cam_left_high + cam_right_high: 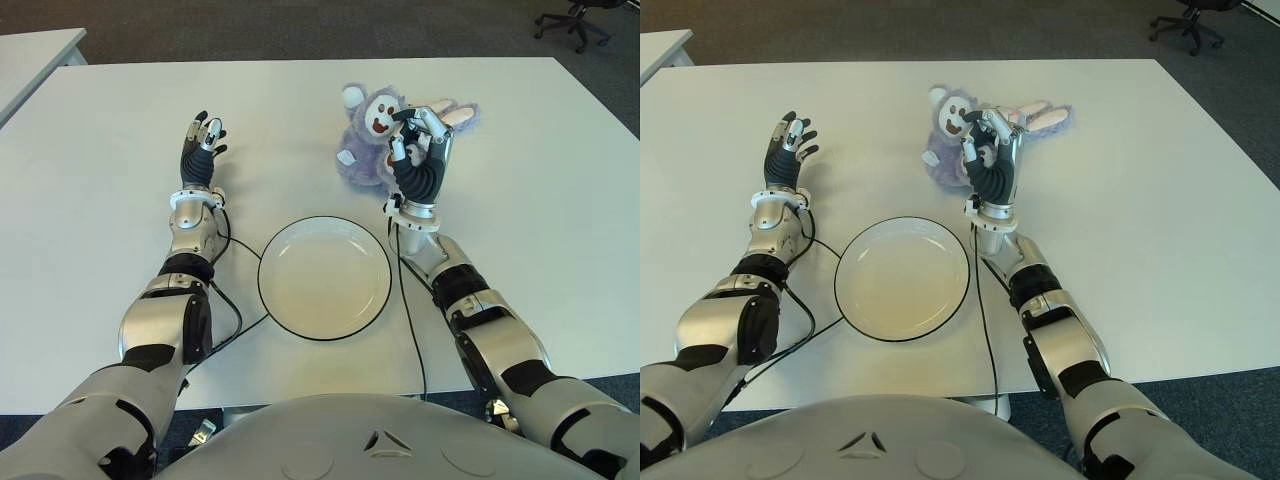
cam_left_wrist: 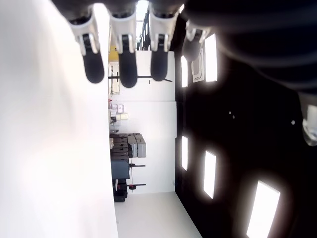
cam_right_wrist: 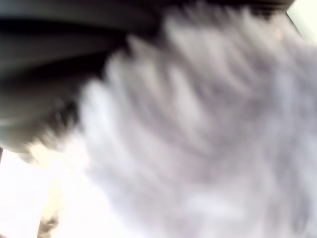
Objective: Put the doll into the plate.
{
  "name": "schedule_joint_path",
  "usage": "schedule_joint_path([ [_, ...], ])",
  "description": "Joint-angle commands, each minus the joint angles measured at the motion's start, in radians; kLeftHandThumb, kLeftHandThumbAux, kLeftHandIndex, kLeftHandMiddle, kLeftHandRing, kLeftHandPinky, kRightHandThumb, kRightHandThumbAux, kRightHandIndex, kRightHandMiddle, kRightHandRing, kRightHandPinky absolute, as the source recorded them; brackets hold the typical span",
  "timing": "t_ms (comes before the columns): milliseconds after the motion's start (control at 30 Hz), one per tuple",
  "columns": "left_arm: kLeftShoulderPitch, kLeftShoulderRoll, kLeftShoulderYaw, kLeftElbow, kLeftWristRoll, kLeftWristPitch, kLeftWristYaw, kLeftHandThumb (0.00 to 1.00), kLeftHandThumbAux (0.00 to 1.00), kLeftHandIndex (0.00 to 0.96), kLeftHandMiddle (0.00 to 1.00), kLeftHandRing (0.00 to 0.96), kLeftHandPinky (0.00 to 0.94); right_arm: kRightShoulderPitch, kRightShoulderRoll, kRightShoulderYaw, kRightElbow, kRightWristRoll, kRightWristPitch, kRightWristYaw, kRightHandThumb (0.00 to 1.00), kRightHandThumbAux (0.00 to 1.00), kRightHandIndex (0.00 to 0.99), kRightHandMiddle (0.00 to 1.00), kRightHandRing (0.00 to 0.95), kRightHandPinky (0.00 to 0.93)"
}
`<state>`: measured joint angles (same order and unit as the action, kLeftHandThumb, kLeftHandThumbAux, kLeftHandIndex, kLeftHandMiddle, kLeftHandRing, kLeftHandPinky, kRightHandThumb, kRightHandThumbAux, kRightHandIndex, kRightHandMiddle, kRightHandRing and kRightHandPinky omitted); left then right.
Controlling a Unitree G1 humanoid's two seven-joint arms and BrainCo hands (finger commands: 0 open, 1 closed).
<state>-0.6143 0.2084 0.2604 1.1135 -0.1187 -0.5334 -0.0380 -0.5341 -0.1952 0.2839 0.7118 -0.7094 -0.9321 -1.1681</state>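
Sitting nearest on the white table (image 1: 540, 220), between the two forearms: a round white plate (image 1: 325, 277) with a dark rim, holding nothing. Trailing along the tabletop beside the plate on the left side, a black cable (image 1: 232, 300) from the left arm.

Reaching up beyond the plate on the right, the right hand (image 1: 418, 150), fingers (image 1: 425, 118) curling over the near side of the doll (image 1: 365, 135) and pressing against its fur; showing in the right wrist view only pale purple plush filling the frame right up against the palm, so a full grip not being possible to confirm, though the curled fingers and contact pointing to a grasp on the toy.

Lying on the table just past the plate's far right edge, the doll: a purple plush rabbit with a white face, pink-lined ears stretching away to the right, still outside the plate.

Showing farther left, well apart from the doll, the left hand (image 1: 202, 148), fingers extending loosely and holding nothing, above the bare tabletop.

Standing beyond the table's far right corner, an office chair (image 1: 575, 22) on dark carpet.
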Motion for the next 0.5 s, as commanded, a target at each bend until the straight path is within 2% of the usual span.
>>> schedule_joint_path([
  [33,0.127,-0.015,0.017,0.066,-0.016,0.034,-0.019,0.0,0.346,0.031,0.161,0.176,0.193,0.284,-0.015,-0.008,0.062,-0.001,-0.006,-0.036,0.736,0.706,0.438,0.861,0.871,0.878],
  [200,0.129,-0.015,0.02,0.063,-0.018,0.027,-0.021,0.0,0.342,0.029,0.168,0.188,0.218,0.331,-0.03,-0.025,0.001,0.007,-0.027,-0.032,0.74,0.705,0.438,0.863,0.865,0.868],
  [367,0.131,-0.012,0.018,0.061,-0.014,0.022,-0.018,0.0,0.333,0.028,0.171,0.182,0.175,0.356,-0.032,-0.038,-0.041,-0.005,-0.027,-0.048,0.74,0.705,0.438,0.857,0.861,0.862],
  [500,0.132,-0.011,0.018,0.061,-0.014,0.02,-0.019,0.0,0.335,0.03,0.173,0.182,0.178,0.371,-0.035,-0.045,-0.073,-0.013,-0.021,-0.054,0.739,0.706,0.438,0.856,0.862,0.866],
])
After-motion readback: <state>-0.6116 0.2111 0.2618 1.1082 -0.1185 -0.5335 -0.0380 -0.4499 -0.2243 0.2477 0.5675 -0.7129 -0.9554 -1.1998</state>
